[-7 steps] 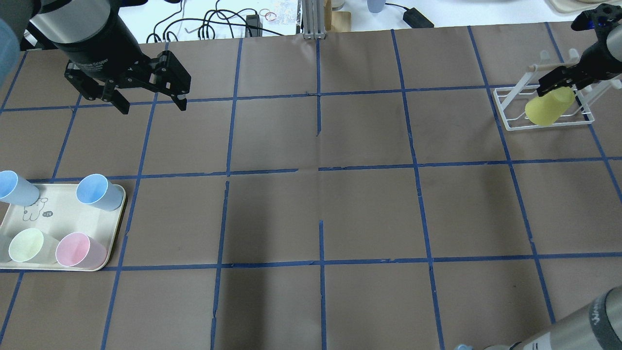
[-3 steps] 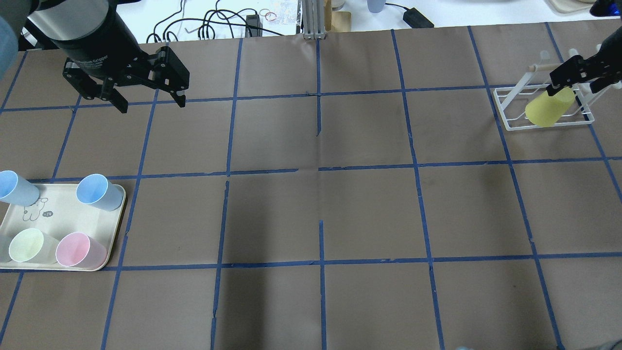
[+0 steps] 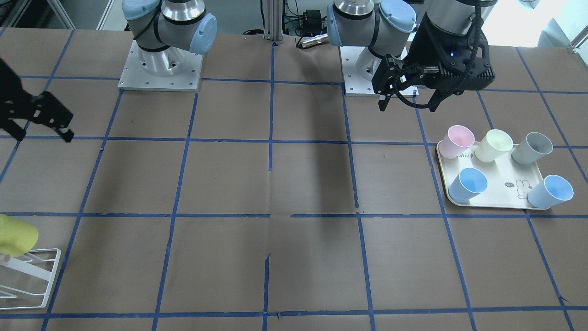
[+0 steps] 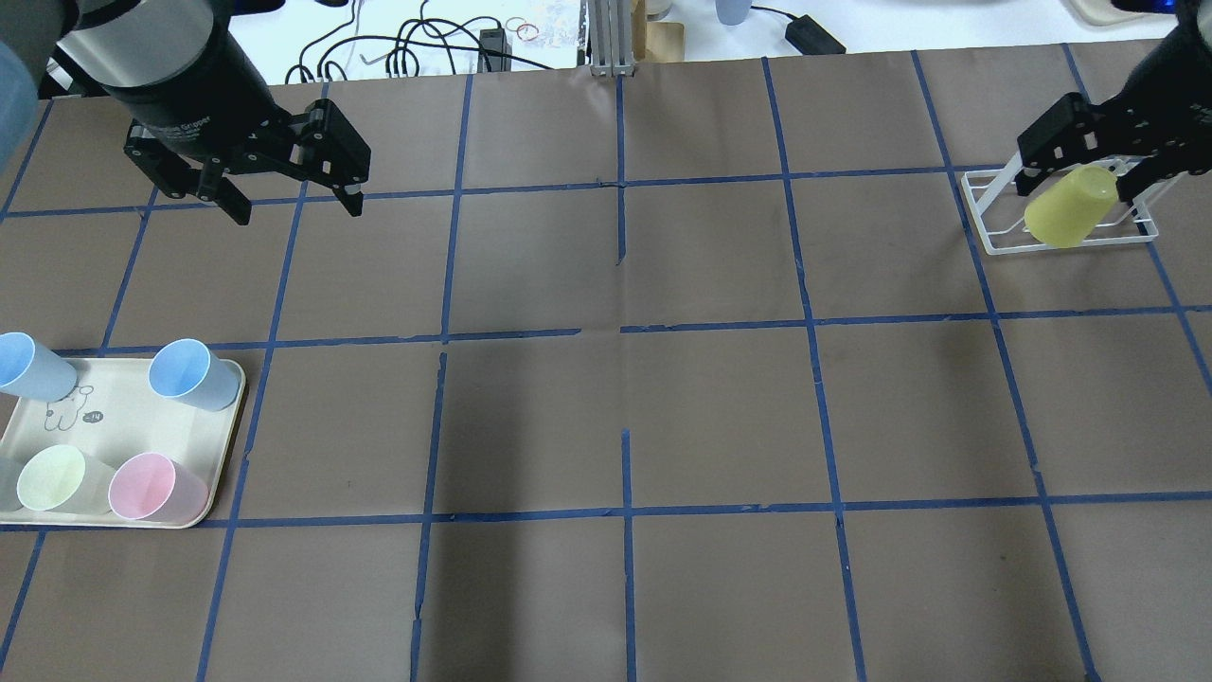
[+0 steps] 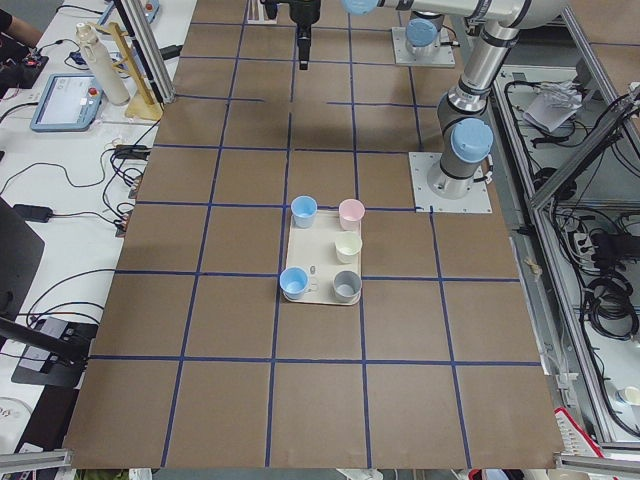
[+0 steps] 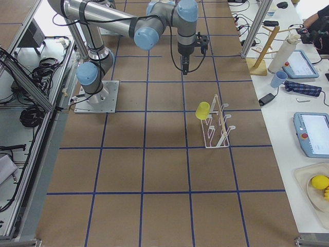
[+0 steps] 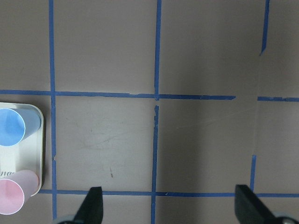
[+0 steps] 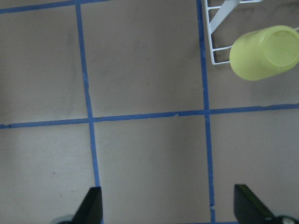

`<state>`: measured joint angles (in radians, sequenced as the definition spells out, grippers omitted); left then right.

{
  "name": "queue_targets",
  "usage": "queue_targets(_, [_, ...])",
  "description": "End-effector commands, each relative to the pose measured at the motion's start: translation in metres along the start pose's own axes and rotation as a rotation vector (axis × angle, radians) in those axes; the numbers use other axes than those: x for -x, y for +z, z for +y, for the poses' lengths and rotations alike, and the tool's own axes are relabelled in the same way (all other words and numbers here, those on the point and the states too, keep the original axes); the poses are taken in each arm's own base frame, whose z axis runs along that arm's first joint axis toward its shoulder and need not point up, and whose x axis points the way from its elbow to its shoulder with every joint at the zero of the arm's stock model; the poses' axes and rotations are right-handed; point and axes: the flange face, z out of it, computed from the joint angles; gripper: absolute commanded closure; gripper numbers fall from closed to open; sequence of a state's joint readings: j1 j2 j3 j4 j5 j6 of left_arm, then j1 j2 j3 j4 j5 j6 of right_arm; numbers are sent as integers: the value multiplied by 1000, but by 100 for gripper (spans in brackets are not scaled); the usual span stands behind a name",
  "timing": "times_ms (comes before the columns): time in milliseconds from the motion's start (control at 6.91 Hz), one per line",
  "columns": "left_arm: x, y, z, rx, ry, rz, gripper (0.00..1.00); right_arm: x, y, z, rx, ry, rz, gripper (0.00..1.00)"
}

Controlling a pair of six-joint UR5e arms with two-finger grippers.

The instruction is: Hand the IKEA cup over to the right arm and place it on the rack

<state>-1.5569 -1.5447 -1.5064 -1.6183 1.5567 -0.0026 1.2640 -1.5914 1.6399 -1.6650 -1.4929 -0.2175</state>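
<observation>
The light, slippery-looking IKEA cup point(image 4: 1070, 204) is leaning on the rack point(image 4: 977, 213), so its sides are best for grabbing. The jaws on the left arm point(image 4: 156, 57) and right arm point(image 6: 110, 19) are hanging wide open, empty.

Yellow cup point(image 8: 266, 52) on rack point(image 8: 218, 15) (base up)

The surface point(image 4: 625, 398) is covered in brown paper crossed by a grid of blue tape point(image 4: 620, 123) lines, some broken or peeling. A white wire rack point(image 6: 217, 125) stands directly on it near one end, and a cream tray point(image 4: 142, 436) lies well apart from the rack, toward the opposite end. The right arm's base plate point(image 3: 183, 78) is bolted down nearer the rack, and the left arm's base plate point(image 3: 356, 85) farther from it.
</observation>
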Motion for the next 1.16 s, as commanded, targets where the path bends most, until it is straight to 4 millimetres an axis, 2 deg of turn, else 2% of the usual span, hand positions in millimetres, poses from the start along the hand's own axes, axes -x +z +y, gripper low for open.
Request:
queue_targets(0, [3, -3, 0, -5, 7, -2, 0, 102, -13, 38, 16, 26, 36, 0])
queue_targets(145, [4, -3, -1, -5, 4, -1, 0, 131, -12, 51, 25, 83, 35, 0])
queue_targets(289, [3, -1, 0, -2, 4, -1, 0, 141, -20, 77, 52, 73, 35, 0])
queue_targets(434, [3, -1, 0, 0, 4, 1, 0, 140, -30, 100, 29, 71, 32, 0])
queue_targets(724, [3, -1, -1, -2, 4, -1, 0, 139, -25, 110, 38, 73, 37, 0])
queue_targets(1013, [3, -2, -1, -3, 4, -1, 0, 139, -20, 105, 49, 60, 37, 0])
